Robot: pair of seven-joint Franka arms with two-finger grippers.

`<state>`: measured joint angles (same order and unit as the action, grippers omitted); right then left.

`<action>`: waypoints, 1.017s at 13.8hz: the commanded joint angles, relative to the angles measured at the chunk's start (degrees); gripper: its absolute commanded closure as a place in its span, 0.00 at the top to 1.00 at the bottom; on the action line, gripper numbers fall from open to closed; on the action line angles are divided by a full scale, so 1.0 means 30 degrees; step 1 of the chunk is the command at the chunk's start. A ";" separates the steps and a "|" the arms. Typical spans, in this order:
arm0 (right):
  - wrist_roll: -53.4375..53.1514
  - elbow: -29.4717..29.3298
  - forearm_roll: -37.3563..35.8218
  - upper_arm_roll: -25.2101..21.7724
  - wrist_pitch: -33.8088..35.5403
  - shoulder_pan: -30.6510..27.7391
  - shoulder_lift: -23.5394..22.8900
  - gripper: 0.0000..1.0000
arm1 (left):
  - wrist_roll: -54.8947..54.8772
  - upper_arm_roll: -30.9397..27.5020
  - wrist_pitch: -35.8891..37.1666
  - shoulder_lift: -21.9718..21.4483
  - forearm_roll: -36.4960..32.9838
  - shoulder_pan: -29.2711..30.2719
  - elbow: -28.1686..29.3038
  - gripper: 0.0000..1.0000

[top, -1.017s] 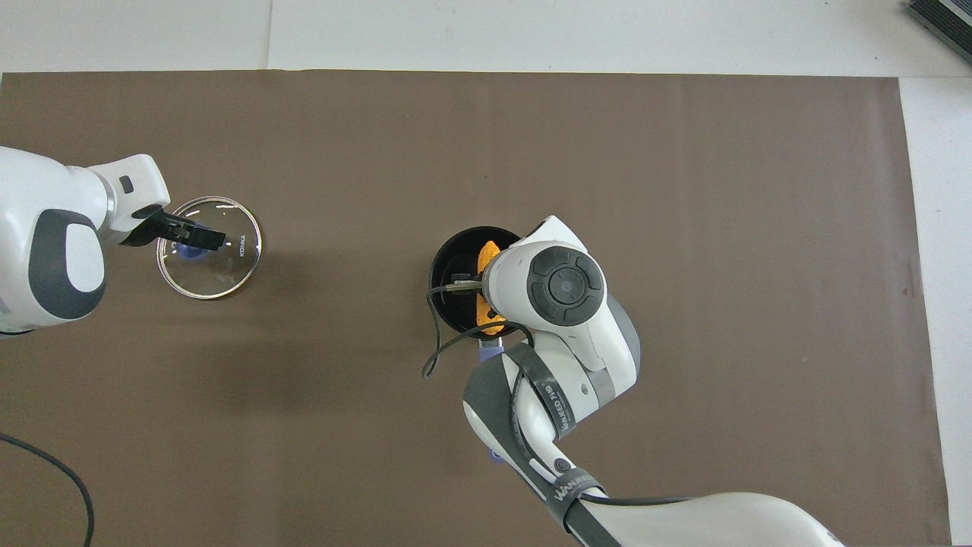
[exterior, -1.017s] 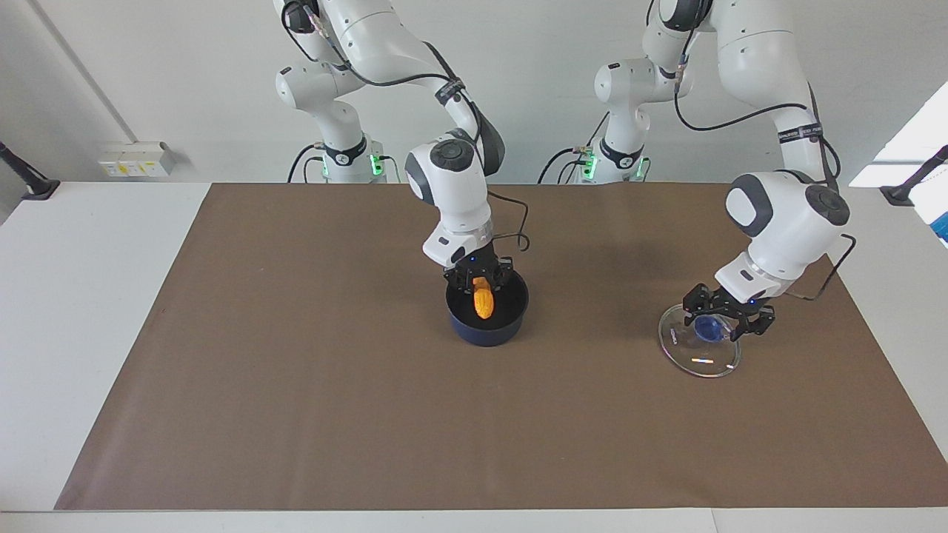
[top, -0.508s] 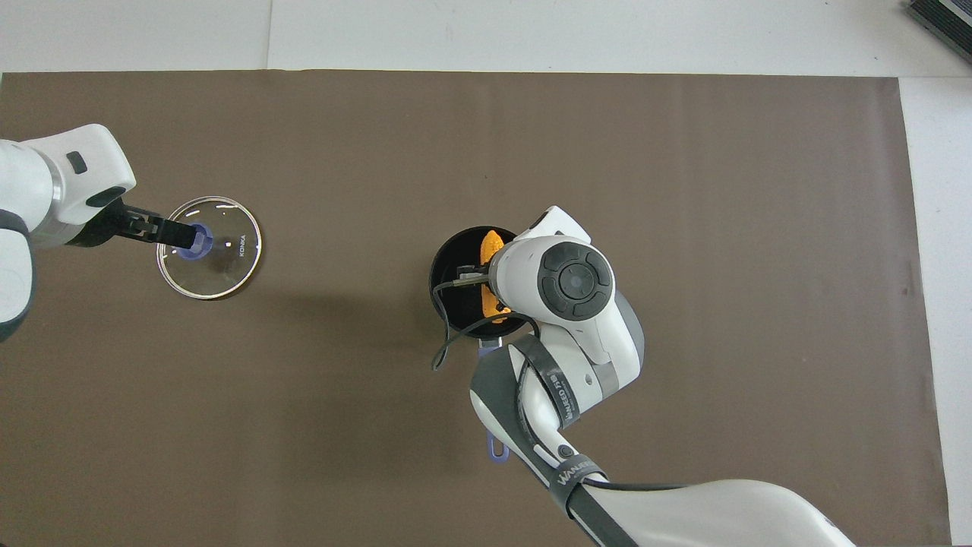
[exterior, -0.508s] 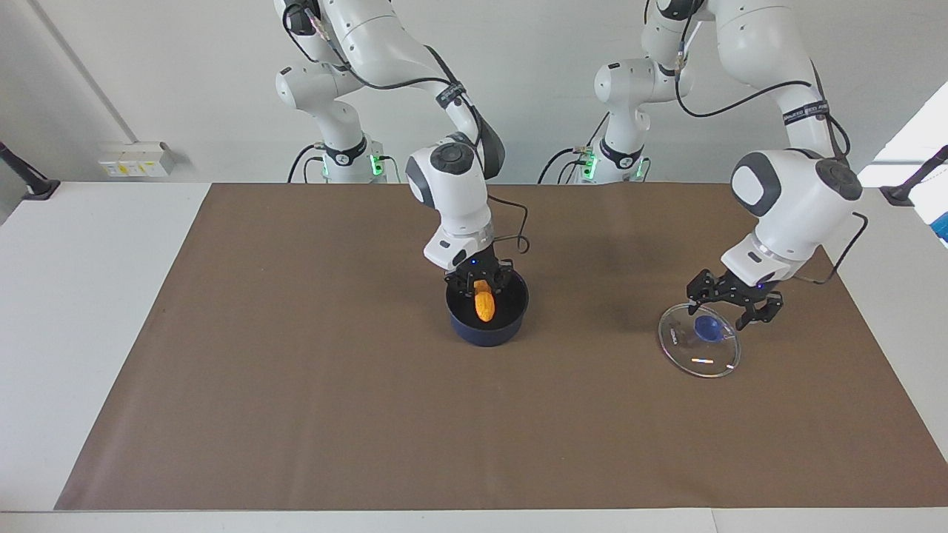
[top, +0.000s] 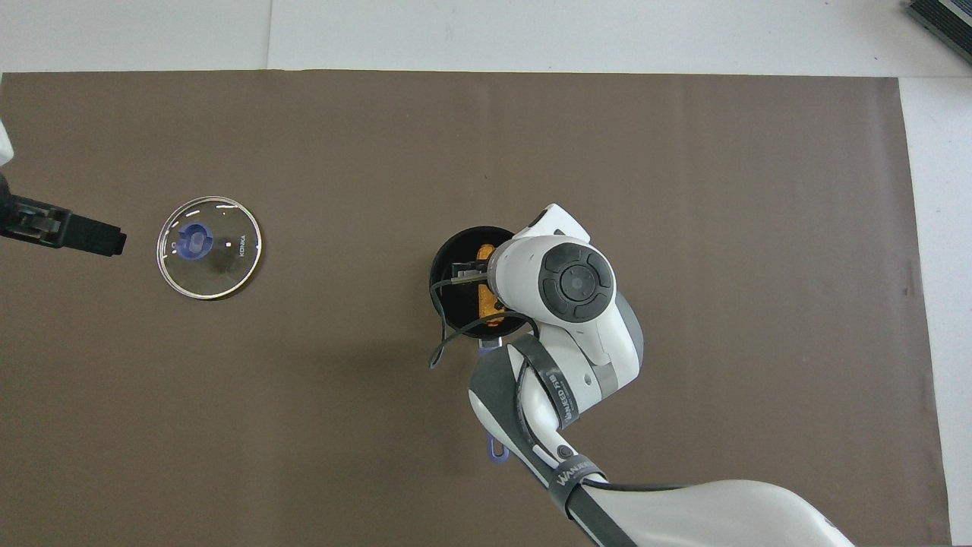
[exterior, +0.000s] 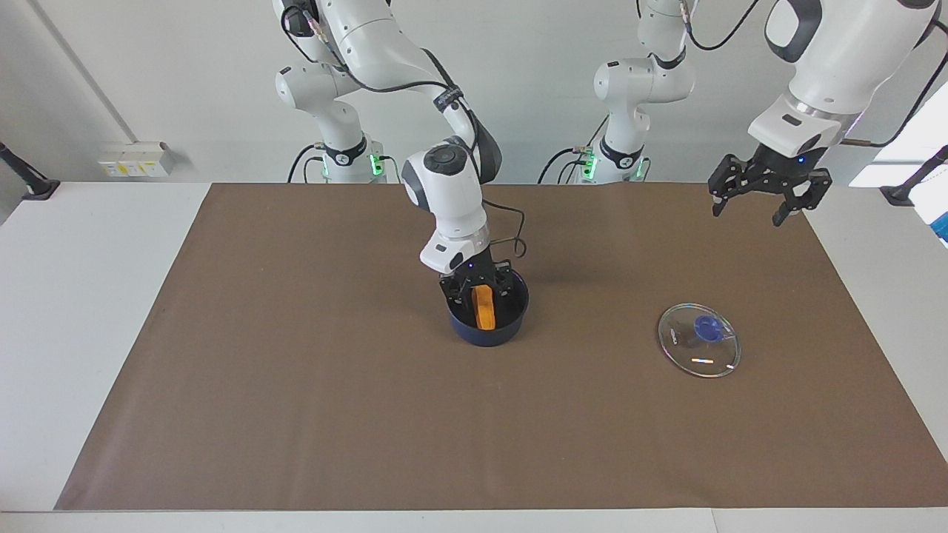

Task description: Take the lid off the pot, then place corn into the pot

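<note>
Right gripper (exterior: 480, 287) is sitting down at the mouth of the pot (exterior: 487, 311), fingers letting go of the corn (exterior: 484, 307). The cob is lying below them, long axis roughly level, inside the pot. Can't tell whether its whole length is touching the black floor.

Lid (exterior: 699, 340) is lying flat on the brown mat (exterior: 296, 385), knob up, toward the left arm's end of the table, well apart from the pot. Left gripper (exterior: 760, 193) is hanging high in the air, fingers spread, holding nothing, well clear of the lid. That arm is moving away.

Judgement: lid step is looking done, corn is being released.

Handling guess: corn is looking light and rigid; the bumpy kernels are giving decent friction. The grip is coming off the cob, so it'll likely stay lying inside the pot once released. Lid is glass, so fragile and slick; the knob is the only sensible hold.
</note>
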<state>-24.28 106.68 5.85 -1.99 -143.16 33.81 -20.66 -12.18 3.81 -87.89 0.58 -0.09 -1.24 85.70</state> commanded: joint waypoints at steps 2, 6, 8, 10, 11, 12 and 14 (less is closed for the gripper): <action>0.0299 -0.0405 0.0306 0.0049 -0.0386 -0.0429 0.0146 0.84 | 0.1300 0.0018 0.2081 -0.0483 -0.0672 -0.0145 -0.1116 1.00; 0.0475 -0.0346 0.0015 -0.0128 -0.0006 -0.2650 0.2340 1.00 | 0.2389 0.0399 0.2931 -0.1248 -0.0468 -0.0145 -0.1029 1.00; 0.1144 -0.0375 -0.0045 -0.0099 0.1481 -0.4204 0.3483 1.00 | 0.2448 0.0428 0.2931 -0.1307 -0.0409 -0.0145 -0.0941 1.00; 0.2489 -0.0405 -0.0103 -0.0128 0.3064 -0.5376 0.4567 1.00 | 0.2390 0.0370 0.2873 -0.1307 -0.0379 -0.0145 -0.0941 1.00; 0.3076 -0.0434 -0.0162 -0.0128 0.3884 -0.5962 0.5152 1.00 | 0.2390 0.0370 0.2872 -0.1249 -0.0379 -0.0145 -0.1057 1.00; 0.3633 -0.0434 -0.0162 -0.0157 0.4849 -0.6519 0.5767 1.00 | 0.2390 0.0370 0.2843 -0.1219 -0.0321 -0.0145 -0.1058 1.00; 0.4368 -0.0434 -0.0192 -0.0157 0.6783 -0.7487 0.6911 1.00 | 0.2419 0.0370 0.2872 -0.1219 -0.0291 -0.0145 -0.1058 1.00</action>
<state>-13.75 104.28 5.66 -3.04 -127.18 13.94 -3.78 -5.74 5.13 -80.01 -3.01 -0.78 -1.26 82.76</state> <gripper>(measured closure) 0.000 0.000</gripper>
